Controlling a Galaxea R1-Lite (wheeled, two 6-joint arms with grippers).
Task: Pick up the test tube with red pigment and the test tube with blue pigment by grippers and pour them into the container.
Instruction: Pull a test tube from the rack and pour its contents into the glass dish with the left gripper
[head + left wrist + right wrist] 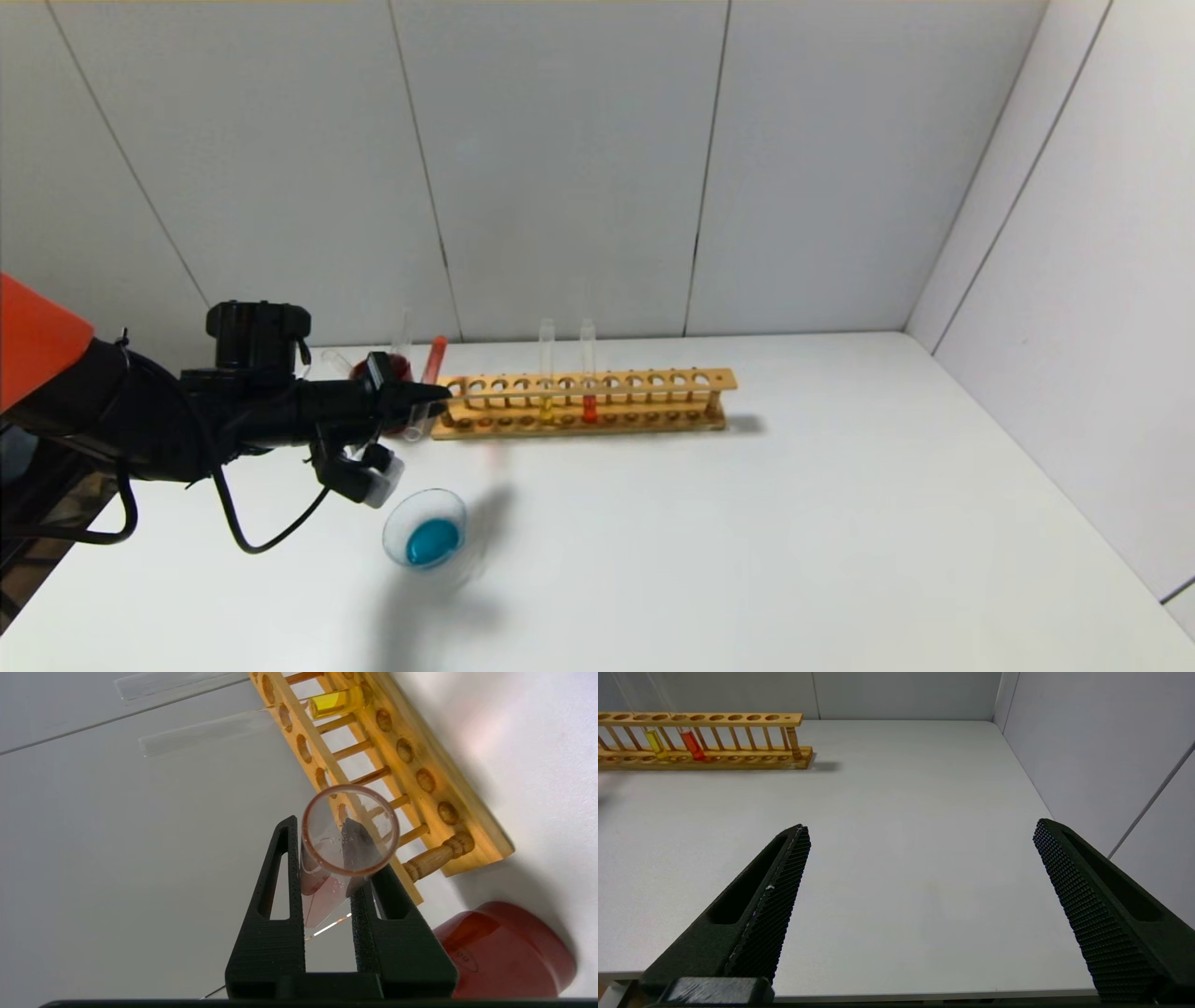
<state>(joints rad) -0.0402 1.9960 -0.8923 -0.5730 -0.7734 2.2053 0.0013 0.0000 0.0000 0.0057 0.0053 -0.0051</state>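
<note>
- Nearest us, our right gripper, two black textured fingers, is spread wide over bare white table; it does not appear in the head view.
- One shallow round clear-glass container sits on the table near the front left, holding a teal-blue pool.
- Above and behind it, our left gripper, a black two-finger claw on an orange-shelled arm, pinches one thin clear glass test tube with red pigment; reddish streaks coat the inside, the open mouth faces the wrist camera, and in the head view the tube is held tilted at the rack's left end.
- Just beside it stands one dark red cup.
- Farther back, one long wooden test-tube rack holds two upright tubes: one with yellow liquid and one with orange-red liquid.
- We cannot make out a tube holding blue pigment.
</note>
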